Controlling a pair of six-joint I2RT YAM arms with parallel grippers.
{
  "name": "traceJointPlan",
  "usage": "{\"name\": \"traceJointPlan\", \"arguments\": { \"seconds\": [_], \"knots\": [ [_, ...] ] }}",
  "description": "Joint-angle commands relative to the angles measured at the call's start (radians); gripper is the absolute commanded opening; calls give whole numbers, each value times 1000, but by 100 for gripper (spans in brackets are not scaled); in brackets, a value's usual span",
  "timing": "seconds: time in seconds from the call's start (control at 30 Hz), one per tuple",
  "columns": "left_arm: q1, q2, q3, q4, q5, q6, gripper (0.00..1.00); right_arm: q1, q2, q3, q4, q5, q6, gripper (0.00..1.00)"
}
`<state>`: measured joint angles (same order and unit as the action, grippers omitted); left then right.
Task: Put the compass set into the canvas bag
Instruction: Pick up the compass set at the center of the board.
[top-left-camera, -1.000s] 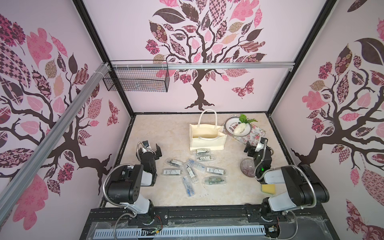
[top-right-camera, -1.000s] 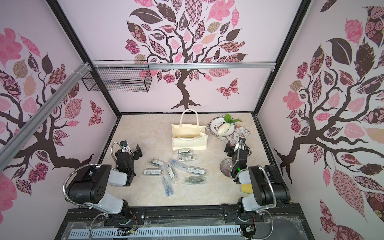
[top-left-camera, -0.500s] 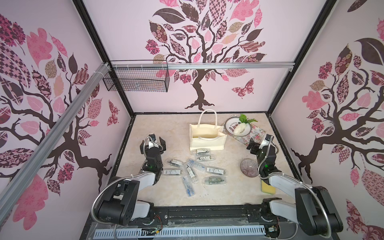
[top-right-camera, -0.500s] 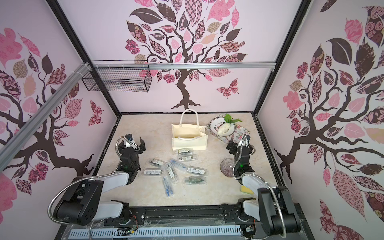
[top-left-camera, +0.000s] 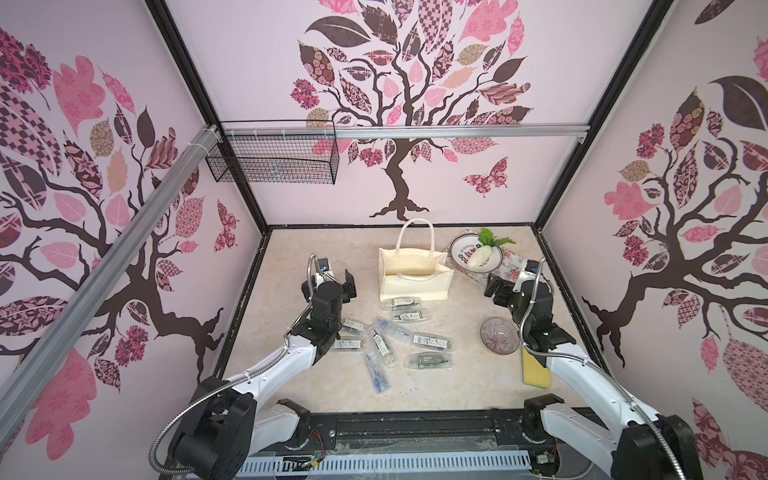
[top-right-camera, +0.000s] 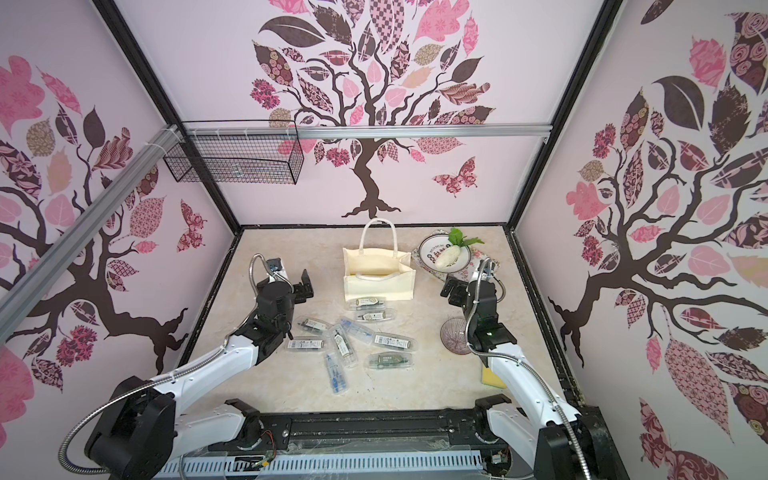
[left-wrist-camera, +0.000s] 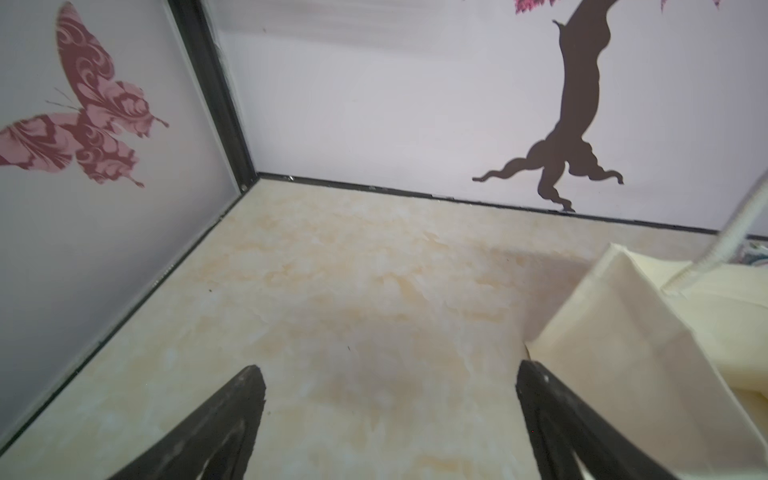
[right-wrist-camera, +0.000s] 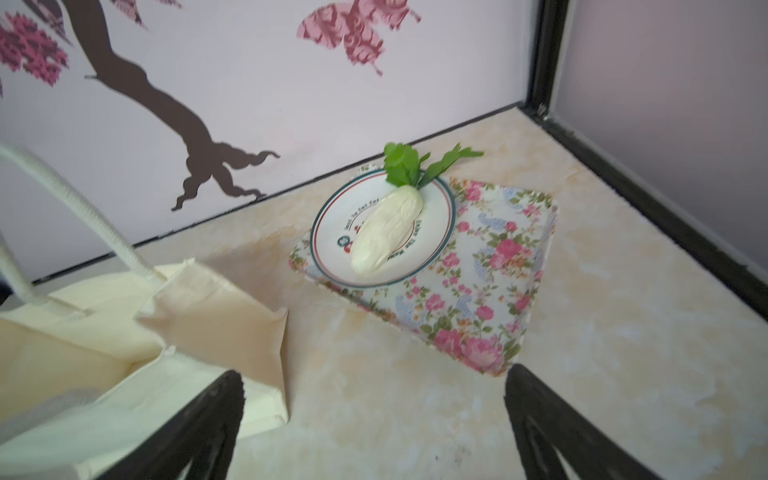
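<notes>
Arms are out now. Both have swung forward from their tucked pose. My left gripper (top-left-camera: 336, 286) and right gripper (top-left-camera: 497, 289) hang spread wide and empty, flanking the canvas bag (top-left-camera: 415, 283). The compass set cases (top-left-camera: 431, 340) lie untouched on the table (top-left-camera: 291, 257) before it, so picking comes next.

A staged robot-testing booth: 3 tree-decal walls (top-left-camera: 415, 62) in a black frame (top-left-camera: 178, 54), an aluminium rail (top-left-camera: 457, 132) with wire basket (top-left-camera: 270, 162) at 11 o'clock, marble-look tabletop (top-left-camera: 457, 386), 2 arms (top-left-camera: 286, 357) based at 6 o'clock.
</notes>
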<state>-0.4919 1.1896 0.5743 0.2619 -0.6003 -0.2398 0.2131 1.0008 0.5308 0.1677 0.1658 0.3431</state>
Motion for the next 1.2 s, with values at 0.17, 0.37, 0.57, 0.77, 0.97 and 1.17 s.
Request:
{"name": "traceJointPlan", "arguments": {
  "seconds": [0.17, 0.37, 0.57, 0.77, 0.97, 1.17],
  "knots": [
    [-105, -33, 116, -334, 44, -162, 97, 176, 81, 88, -160, -194, -17, 100],
    [-105, -106, 99, -430, 28, -261, 97, 387, 97, 89, -131, -257, -61, 100],
    [-105, -215, 46, -450, 27, -277, 97, 538, 156, 127, -128, -266, -78, 100],
    [-95, -296, -12, -455, 38, -296, 97, 606, 278, 193, -136, -287, -89, 96],
    [-55, -318, -11, -507, 75, -300, 97, 707, 396, 239, -126, -232, -130, 94],
    [-31, -355, -36, -501, 87, -269, 97, 741, 541, 309, -118, -261, -123, 93]
  ]
}}
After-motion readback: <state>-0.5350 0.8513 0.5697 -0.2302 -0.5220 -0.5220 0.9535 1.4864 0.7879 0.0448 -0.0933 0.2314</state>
